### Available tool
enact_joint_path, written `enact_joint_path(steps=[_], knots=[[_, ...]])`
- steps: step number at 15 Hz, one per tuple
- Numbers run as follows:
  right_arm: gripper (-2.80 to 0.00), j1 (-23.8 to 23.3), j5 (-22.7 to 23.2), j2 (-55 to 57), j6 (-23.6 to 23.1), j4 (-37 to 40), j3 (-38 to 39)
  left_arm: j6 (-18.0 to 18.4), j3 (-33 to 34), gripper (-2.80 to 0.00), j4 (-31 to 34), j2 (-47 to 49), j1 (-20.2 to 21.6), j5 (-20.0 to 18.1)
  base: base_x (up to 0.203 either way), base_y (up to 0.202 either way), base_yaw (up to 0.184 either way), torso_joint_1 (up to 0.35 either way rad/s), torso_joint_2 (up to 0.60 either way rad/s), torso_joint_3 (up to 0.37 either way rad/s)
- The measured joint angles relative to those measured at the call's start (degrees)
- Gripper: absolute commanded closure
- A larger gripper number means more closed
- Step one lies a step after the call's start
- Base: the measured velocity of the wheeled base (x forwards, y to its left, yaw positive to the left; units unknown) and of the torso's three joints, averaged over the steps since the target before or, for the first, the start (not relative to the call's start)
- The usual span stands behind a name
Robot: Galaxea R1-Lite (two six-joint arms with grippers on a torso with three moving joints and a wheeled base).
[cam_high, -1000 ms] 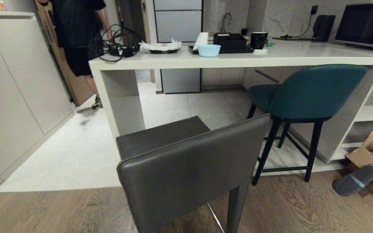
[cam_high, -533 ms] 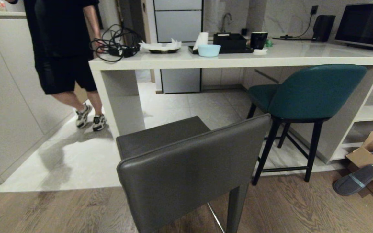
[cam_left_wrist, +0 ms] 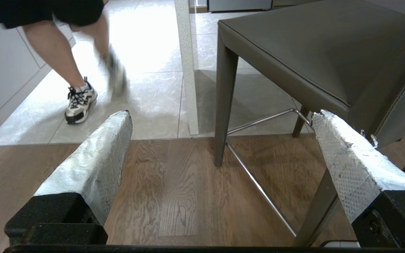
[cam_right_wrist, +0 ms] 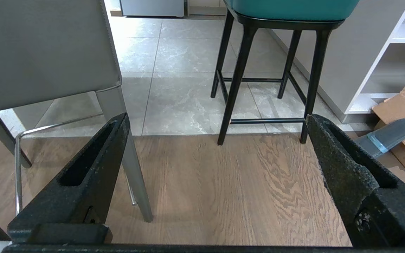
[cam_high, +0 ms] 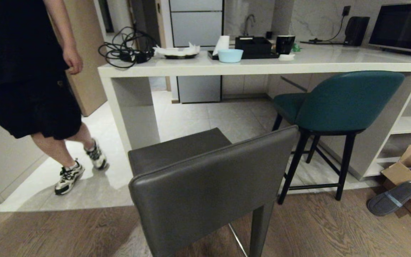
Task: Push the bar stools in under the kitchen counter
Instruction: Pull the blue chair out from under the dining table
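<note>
Stools first: seen past the left end effector (cam_left_wrist: 220,117), whose two tape-wrapped fingers (cam_left_wrist: 97,158) stand wide with nothing between them, the grey stool (cam_left_wrist: 315,59) is near, its square leg and metal footrail on the wood floor (cam_left_wrist: 174,189) at the edge of the tiles. The right end effector (cam_right_wrist: 216,126) is likewise spread wide and empty, hanging low over the wood floor, with the grey stool's back and leg close on one side and the teal stool (cam_right_wrist: 290,8) beyond, its thin black legs at the seam of tile and wood. Neither end effector touches a stool, and neither arm shows in the head view. There the grey stool (cam_high: 205,178) stands out from the worktop (cam_high: 262,66), its back toward the camera and its seat clear of the worktop's edge. The teal stool (cam_high: 341,100) stands to the right, its seat partly under the worktop and its curved back outside. On the worktop lie a coil of cable (cam_high: 125,48), a blue bowl (cam_high: 230,55) and a black tray (cam_high: 253,48), with a microwave (cam_high: 401,26) at the far right. A person (cam_high: 27,71) in dark shorts and sneakers is on the tiles at the left. A slipper (cam_high: 392,198) leans on a cardboard box (cam_high: 410,178) at the lower right.
</note>
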Motion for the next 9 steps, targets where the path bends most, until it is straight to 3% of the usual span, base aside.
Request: enact_joint_path(steps=[7, 8, 9], knots=[[-2.80, -0.02, -0.33, -0.02, 0.88, -0.17, 0.00, -0.41, 0.01, -2.80, 0.01, 0.00, 0.05, 0.00, 0.000, 0.000, 0.000, 0.000, 0.00, 0.000], [0.00, -0.02, -0.49, -0.02, 0.99, -0.16, 0.00, -0.45, 0.01, 0.00, 0.00, 0.00, 0.02, -0.01, 0.000, 0.000, 0.000, 0.000, 0.00, 0.000], [0.00, -0.02, -0.42, -0.02, 0.90, -0.13, 0.00, -0.80, 0.01, 0.00, 0.00, 0.00, 0.02, -0.04, 0.000, 0.000, 0.000, 0.000, 0.00, 0.000]])
